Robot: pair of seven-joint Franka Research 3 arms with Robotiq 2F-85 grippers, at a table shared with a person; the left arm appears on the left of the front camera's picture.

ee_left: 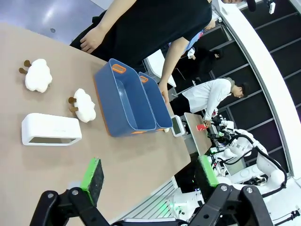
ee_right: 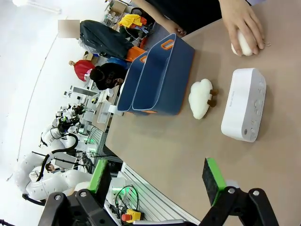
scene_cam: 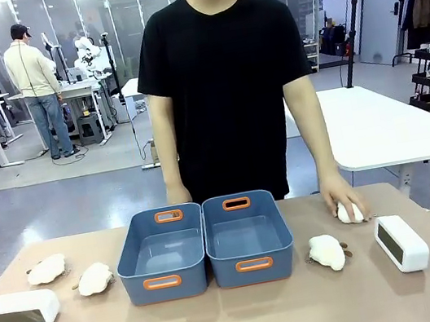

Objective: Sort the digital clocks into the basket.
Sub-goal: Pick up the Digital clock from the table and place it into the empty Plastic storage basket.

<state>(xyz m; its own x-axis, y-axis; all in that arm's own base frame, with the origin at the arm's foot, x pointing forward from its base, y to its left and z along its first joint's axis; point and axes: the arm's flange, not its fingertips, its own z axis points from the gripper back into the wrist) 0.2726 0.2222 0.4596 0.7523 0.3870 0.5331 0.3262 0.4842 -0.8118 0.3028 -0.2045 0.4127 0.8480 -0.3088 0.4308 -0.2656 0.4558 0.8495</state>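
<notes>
Two white digital clocks lie on the brown table: one at the front left (scene_cam: 23, 310) with its grey face toward me, one at the front right (scene_cam: 401, 242) turned sideways. Between them stand two identical blue-grey baskets, left (scene_cam: 189, 279) and right (scene_cam: 225, 273), both with nothing inside. My left gripper (ee_left: 150, 173) hangs open above the table, short of the left clock (ee_left: 51, 129). My right gripper (ee_right: 156, 178) is open too, with the right clock (ee_right: 243, 104) ahead of it and apart from the fingers.
Several white plush toys lie around: two at the left (scene_cam: 46, 269) (scene_cam: 94, 278), one at the right (scene_cam: 327, 251). A person's hand (scene_cam: 340, 194) rests on another plush (scene_cam: 350, 212) near the right clock. The person stands at the far edge.
</notes>
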